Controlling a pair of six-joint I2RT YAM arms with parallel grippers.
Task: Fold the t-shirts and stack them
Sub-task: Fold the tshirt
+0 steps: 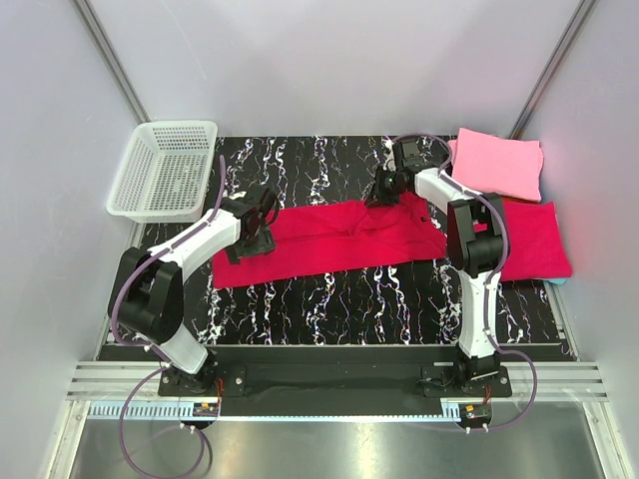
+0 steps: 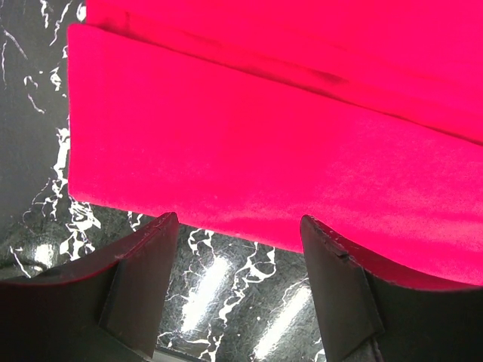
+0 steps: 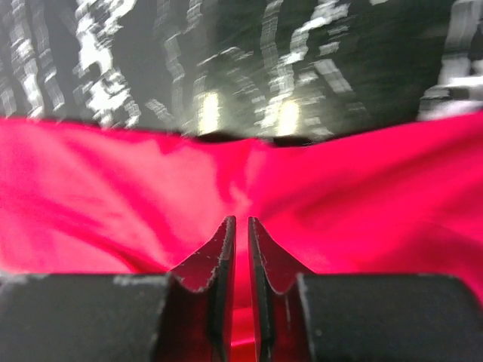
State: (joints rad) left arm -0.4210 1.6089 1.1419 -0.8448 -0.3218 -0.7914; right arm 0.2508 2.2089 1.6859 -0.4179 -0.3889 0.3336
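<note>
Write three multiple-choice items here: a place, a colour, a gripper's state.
1. Where does the white basket stand? A. far left B. far right C. between the arms' bases
2. What colour is the folded shirt in the far right corner? A. green B. pink C. yellow
3. How is the left gripper? A. open B. shut on cloth C. shut on the basket
Answers: 1 A, it sits far left; 2 B, its cloth is pink; 3 A, its fingers stand apart.

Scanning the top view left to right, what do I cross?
white mesh basket → left gripper → spread crimson t-shirt → right gripper → folded pink t-shirt
</note>
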